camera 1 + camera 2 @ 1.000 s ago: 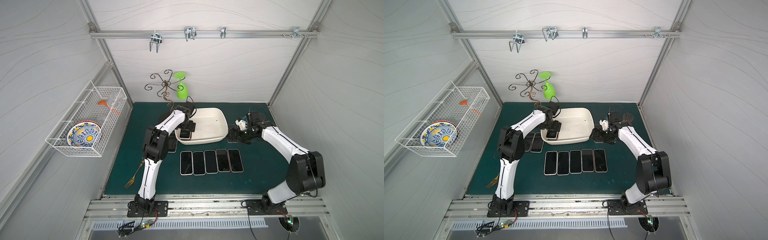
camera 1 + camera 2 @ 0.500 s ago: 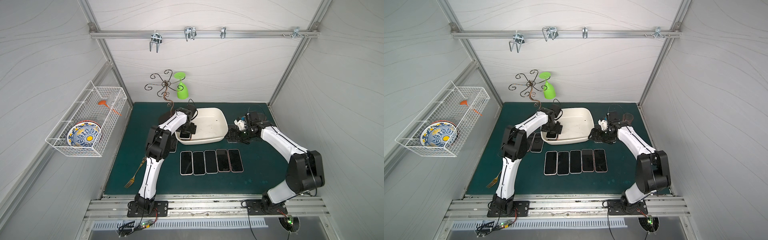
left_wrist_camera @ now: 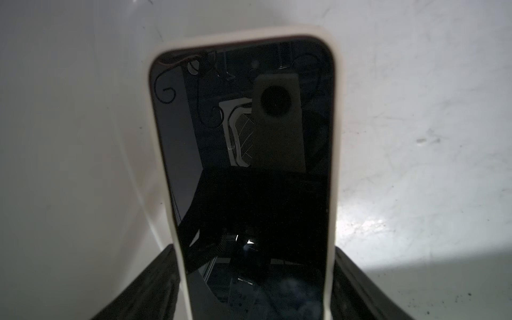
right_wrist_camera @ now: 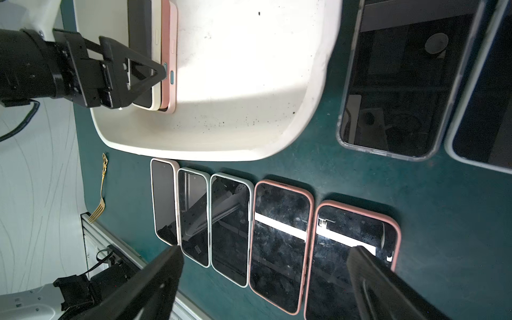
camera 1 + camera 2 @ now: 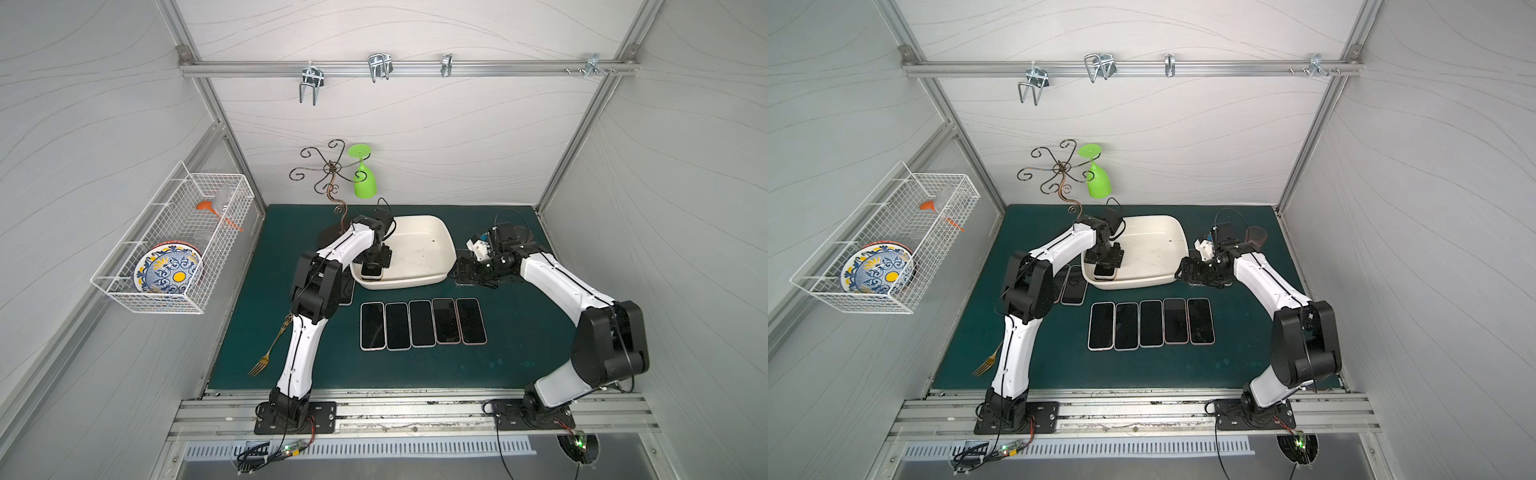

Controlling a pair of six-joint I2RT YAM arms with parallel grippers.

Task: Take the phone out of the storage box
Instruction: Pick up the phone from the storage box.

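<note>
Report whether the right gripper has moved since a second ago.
No. The right gripper keeps the same spot beside the storage box's corner in both top views.

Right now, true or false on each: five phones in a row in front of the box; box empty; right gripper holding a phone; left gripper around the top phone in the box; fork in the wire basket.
1. A row of five phones lies on the mat in front of the storage box. True.
2. The box is empty. False: a cream-cased phone lies on a pink-cased phone inside.
3. The right gripper holds a phone. False: it is open and empty.
4. The left gripper flanks the cream-cased phone's long sides. True.
5. The fork is in the wire basket. False: it lies on the mat; the basket holds a plate.
</note>
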